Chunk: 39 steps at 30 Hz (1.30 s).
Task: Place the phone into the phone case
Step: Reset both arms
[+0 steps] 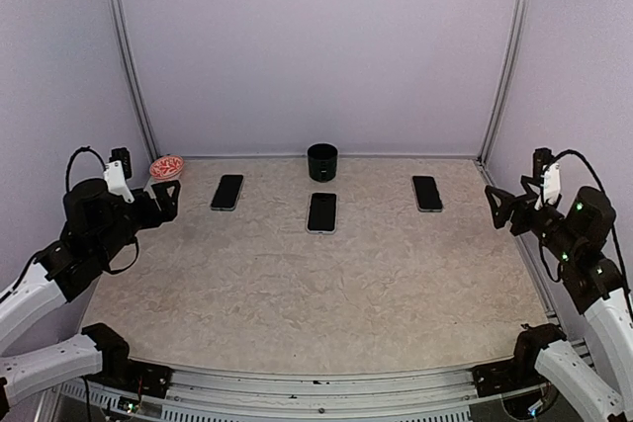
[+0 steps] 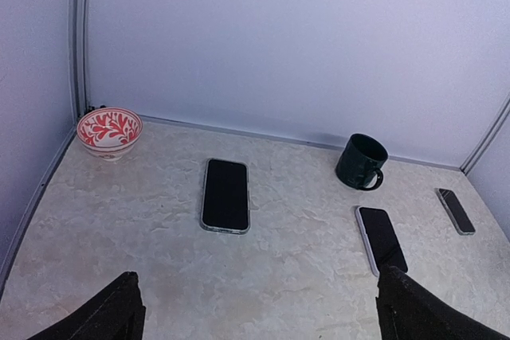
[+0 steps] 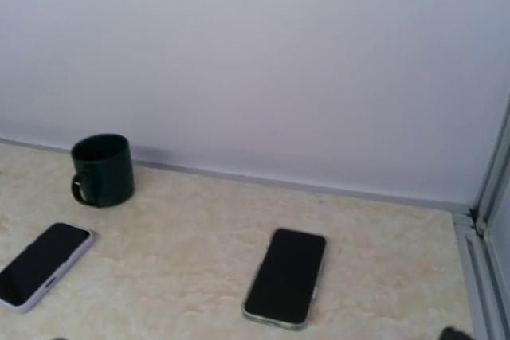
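Note:
Three dark, phone-shaped slabs lie flat on the table: a left one point(image 1: 226, 192) with a clear rim, a middle one point(image 1: 322, 212) with a pale rim, and a right one point(image 1: 427, 193) with a greenish rim. I cannot tell which is the phone and which the case. In the left wrist view they show as left point(image 2: 225, 195), middle point(image 2: 381, 239) and right point(image 2: 456, 211). In the right wrist view the right one point(image 3: 287, 276) and the middle one point(image 3: 41, 265) show. My left gripper point(image 1: 168, 200) is open and empty at the left edge. My right gripper point(image 1: 497, 208) is open and empty at the right edge.
A dark green mug point(image 1: 322, 161) stands at the back centre, behind the middle slab. A red-and-white patterned bowl point(image 1: 166, 166) sits in the back left corner. Lilac walls and metal posts close in the table on three sides.

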Each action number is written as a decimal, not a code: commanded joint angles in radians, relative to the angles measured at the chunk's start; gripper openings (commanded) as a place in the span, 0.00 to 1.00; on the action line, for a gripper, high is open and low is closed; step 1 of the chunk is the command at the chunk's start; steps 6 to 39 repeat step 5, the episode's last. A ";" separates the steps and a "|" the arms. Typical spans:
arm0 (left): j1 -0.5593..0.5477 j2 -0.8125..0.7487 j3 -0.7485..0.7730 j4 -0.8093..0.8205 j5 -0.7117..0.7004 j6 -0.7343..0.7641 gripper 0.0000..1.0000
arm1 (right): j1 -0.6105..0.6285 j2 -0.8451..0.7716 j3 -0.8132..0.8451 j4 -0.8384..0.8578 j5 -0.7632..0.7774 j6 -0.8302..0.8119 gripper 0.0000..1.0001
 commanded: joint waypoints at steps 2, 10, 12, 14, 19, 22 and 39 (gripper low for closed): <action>0.007 -0.006 -0.016 -0.006 0.013 0.016 0.99 | 0.008 0.016 0.007 -0.014 0.042 0.000 1.00; 0.007 -0.011 -0.019 -0.002 0.010 0.016 0.99 | 0.008 0.020 0.004 -0.008 0.044 0.003 1.00; 0.007 -0.011 -0.019 -0.002 0.010 0.016 0.99 | 0.008 0.020 0.004 -0.008 0.044 0.003 1.00; 0.007 -0.011 -0.019 -0.002 0.010 0.016 0.99 | 0.008 0.020 0.004 -0.008 0.044 0.003 1.00; 0.007 -0.011 -0.019 -0.002 0.010 0.016 0.99 | 0.008 0.020 0.004 -0.008 0.044 0.003 1.00; 0.007 -0.011 -0.019 -0.002 0.010 0.016 0.99 | 0.008 0.020 0.004 -0.008 0.044 0.003 1.00; 0.007 -0.011 -0.019 -0.002 0.010 0.016 0.99 | 0.008 0.020 0.004 -0.008 0.044 0.003 1.00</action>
